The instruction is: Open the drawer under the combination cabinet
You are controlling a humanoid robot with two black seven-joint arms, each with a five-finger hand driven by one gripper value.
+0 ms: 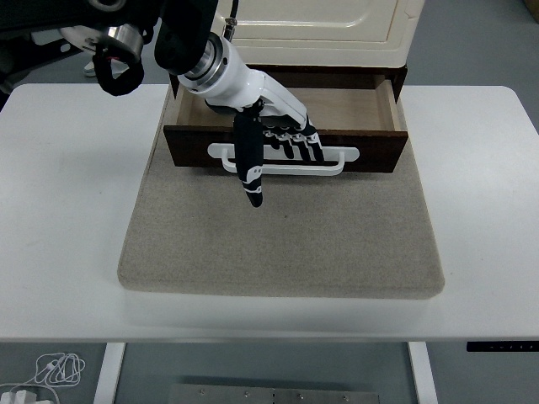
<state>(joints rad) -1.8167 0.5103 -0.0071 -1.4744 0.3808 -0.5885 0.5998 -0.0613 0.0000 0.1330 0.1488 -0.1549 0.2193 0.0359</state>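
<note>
Left hand: the left hand comes in from the upper left and reaches over the drawer's front edge; its four fingers are hooked down through the white handle, open, not clenched on it, while the thumb points straight down, free of the bar.
Why held so: hooking from above puts the fingers behind the bar, so a pull toward the table's near edge would carry the drawer with it; this reads as the pulling step of the task.
Drawer: the dark wooden drawer sits directly under the hand, already drawn partly out from beneath the cream cabinet that stands behind the hand.
Drawer contents: the bare wooden floor to the right of the hand looks empty; the part under the wrist is hidden, so I cannot be sure of that corner.
Mat: the grey felt mat lies below the hand toward the near edge, under the drawer front, on the white table; likely there to give the drawer a surface to slide over.
Progress: mostly open, by my judgement.
Right hand: not visible.
</note>
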